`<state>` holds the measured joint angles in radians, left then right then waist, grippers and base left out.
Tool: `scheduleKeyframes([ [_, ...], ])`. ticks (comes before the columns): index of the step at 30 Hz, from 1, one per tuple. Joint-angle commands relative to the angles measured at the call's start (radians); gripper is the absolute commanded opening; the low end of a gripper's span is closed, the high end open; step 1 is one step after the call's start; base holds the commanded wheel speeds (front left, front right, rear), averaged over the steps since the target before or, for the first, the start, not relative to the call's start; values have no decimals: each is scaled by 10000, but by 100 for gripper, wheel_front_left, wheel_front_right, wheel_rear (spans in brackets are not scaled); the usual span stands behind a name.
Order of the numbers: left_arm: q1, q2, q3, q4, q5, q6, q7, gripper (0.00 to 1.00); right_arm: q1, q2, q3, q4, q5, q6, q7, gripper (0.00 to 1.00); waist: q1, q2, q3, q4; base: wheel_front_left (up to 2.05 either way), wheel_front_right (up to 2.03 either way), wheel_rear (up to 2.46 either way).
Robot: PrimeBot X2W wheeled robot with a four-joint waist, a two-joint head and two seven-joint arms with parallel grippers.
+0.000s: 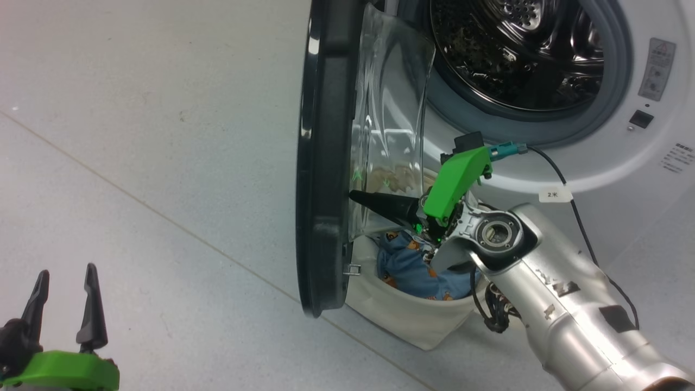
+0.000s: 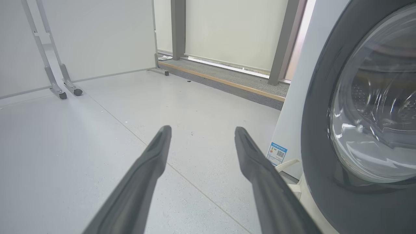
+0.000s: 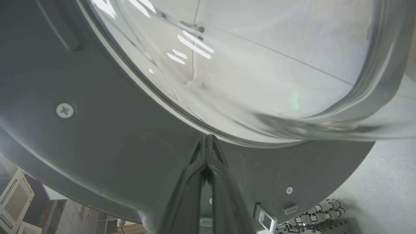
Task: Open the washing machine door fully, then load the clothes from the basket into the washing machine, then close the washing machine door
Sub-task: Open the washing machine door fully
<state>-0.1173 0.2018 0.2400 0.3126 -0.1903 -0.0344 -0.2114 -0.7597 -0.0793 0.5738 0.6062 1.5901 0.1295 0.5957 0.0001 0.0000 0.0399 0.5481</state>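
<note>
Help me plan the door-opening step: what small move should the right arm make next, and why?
Probably push the washing machine door a little further outward with the right gripper. Its shut fingertips rest against the door's inner rim just under the glass, and the door stands only partly open, close beside the basket of clothes.

A white tag [image 1: 555,194] on the cable [image 1: 544,157] reads "2米"; stickers [image 1: 657,69] on the washing machine [image 1: 608,157] are illegible.

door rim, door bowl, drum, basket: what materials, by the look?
By look:
door rim: glossy black plastic, probably; sharp highlights.
door bowl: clear, glass-like; see-through, with reflections.
drum: polished perforated steel; mirror glints.
basket: soft matte cream fabric; creased wall.
</note>
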Motion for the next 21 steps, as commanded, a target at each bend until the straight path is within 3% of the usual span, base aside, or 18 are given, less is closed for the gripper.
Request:
scheduleKeyframes([
  [1, -176, 375, 379, -386, -112, 67, 27, 100, -604, 276, 110, -300, 116, 12, -47, 0, -1, 0, 37, 23, 0, 0, 0],
  [13, -96, 513, 345, -508, -213, 147, 52, 100, -565, 252, 341, -657, 275, 12, -485, 0, -1, 0, -27, -37, 0, 0, 0],
  [14, -108, 529, 329, -503, -216, 143, 65, 100, -491, 178, 330, -743, 197, 12, -577, 62, -1, 0, -54, -55, 0, 0, 0],
  [15, -119, 547, 307, -496, -212, 140, 76, 100, -400, 83, 319, -848, 92, 12, -705, 99, -1, 0, -86, -74, 0, 0, 0],
  [21, -193, 608, 146, -368, -198, 107, 133, 100, 529, -687, 264, -2112, -642, 12, -1682, 100, -1, 0, -288, -194, 0, 0, 0],
])
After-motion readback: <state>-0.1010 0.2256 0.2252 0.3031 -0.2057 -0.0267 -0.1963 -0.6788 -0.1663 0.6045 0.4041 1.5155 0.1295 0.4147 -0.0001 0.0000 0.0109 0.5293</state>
